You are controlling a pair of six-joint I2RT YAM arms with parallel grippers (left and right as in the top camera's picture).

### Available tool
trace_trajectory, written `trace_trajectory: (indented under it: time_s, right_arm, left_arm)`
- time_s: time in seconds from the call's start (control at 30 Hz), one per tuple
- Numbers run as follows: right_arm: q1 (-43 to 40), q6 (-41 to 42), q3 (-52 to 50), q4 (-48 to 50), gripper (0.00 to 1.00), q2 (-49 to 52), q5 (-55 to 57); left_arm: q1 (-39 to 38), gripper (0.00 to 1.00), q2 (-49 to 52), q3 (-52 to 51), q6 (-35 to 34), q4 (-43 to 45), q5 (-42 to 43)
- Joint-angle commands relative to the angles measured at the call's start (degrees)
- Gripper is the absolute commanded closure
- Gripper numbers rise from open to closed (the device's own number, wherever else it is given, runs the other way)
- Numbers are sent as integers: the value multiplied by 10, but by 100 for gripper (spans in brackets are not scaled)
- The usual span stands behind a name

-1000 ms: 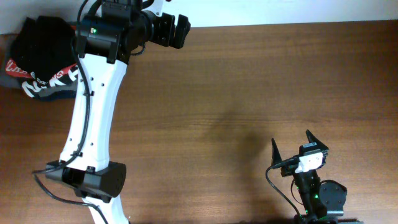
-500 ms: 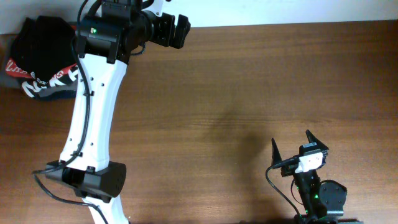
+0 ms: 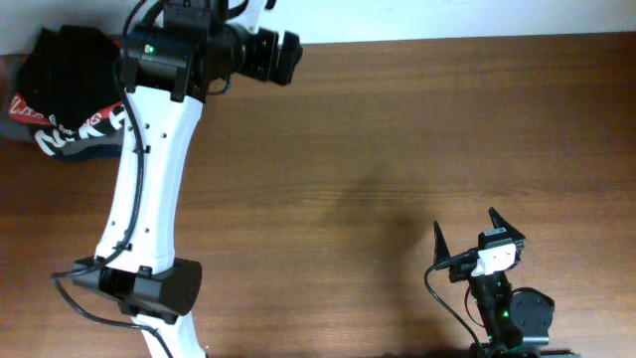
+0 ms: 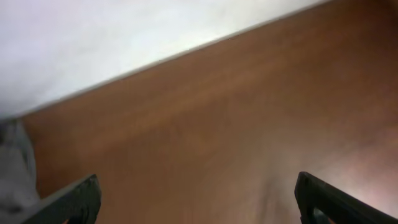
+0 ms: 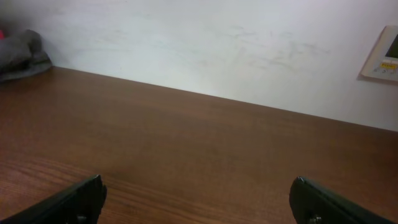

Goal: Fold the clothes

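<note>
Black clothes (image 3: 70, 65) lie heaped at the far-left table (image 3: 397, 149) corner, well left of the wide-open left hand (image 3: 294, 57).

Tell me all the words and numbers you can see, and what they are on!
Nothing here can be read in full.
On the red shirt: big white letters, crumpled and half hidden, unreadable.
On the black garment: small white print near its edge, too small to read.
On the wall panel: a screen and a yellow label, too blurred to read.
</note>
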Motion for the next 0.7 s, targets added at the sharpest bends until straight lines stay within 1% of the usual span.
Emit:
trace_trajectory:
  time_s: [0.0, 0.07, 0.13, 0.2, 0.27, 0.37, 0.57, 0.67]
  right_arm:
    - [5, -2, -3, -3, 1, -5, -5]
    - [5, -2, -3, -3, 1, -5, -5]
    - [5, -2, -3, -3, 1, -5, -5]
    - [5, -2, -3, -3, 1, -5, -5]
    - [5, -2, -3, -3, 1, -5, -5]
    - [5, -2, -3, -3, 1, -5, -5]
    - [5, -2, -3, -3, 1, -5, -5]
    - [5, -2, -3, -3, 1, -5, -5]
  left_arm:
    - [-2, 1, -2, -1, -5, -91, -78]
    - [-2, 1, -6, -1, -5, -138, -116]
    - [-1, 1, -14, -1, -5, -166, -138]
    - [-1, 1, -27, -10, -5, -169, -151]
    - [-1, 1, -47, -37, -5, -148, -155]
    - [-1, 1, -101, -139, -5, -73, -157]
    - [13, 1, -226, -425, -5, 129, -159]
    - [22, 1, -274, -549, 6, 214, -159]
